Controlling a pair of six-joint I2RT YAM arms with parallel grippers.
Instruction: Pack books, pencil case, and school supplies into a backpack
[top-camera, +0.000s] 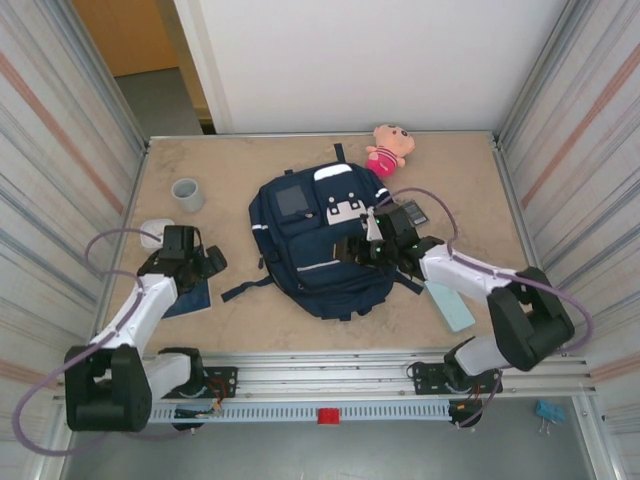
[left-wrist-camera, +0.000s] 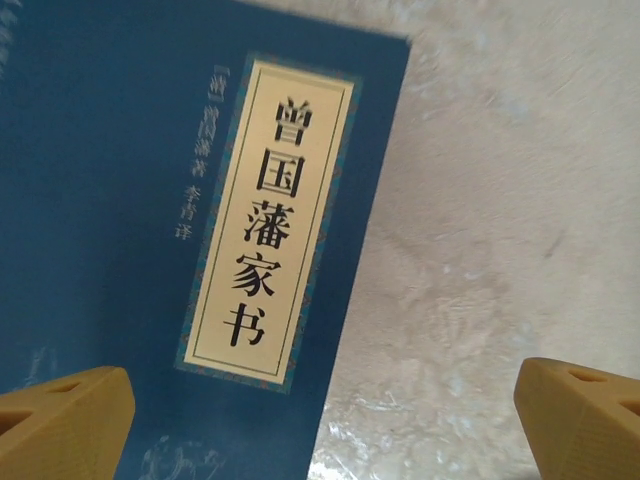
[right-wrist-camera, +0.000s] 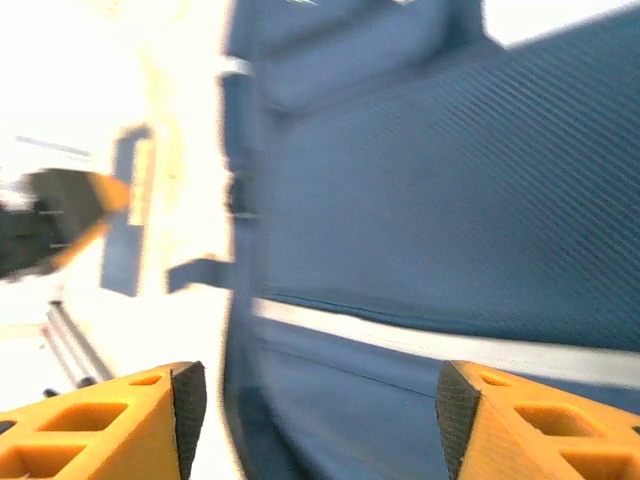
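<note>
The book (left-wrist-camera: 100, 200), frame left: thin, stiff, lying flat; probably pinch its right edge. Above it left gripper (left-wrist-camera: 320, 430) spread wide; right gripper (right-wrist-camera: 315, 420) parted, empty, at backpack (right-wrist-camera: 450, 200).

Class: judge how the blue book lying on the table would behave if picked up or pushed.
The blue book lies flat on the table, so pinching an edge is probably awkward. It looks thin, so likely light and bendy. Its smooth cover might slide when pushed.

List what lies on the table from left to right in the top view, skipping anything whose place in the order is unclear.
White box → grey cup → backpack → pencil case.
</note>
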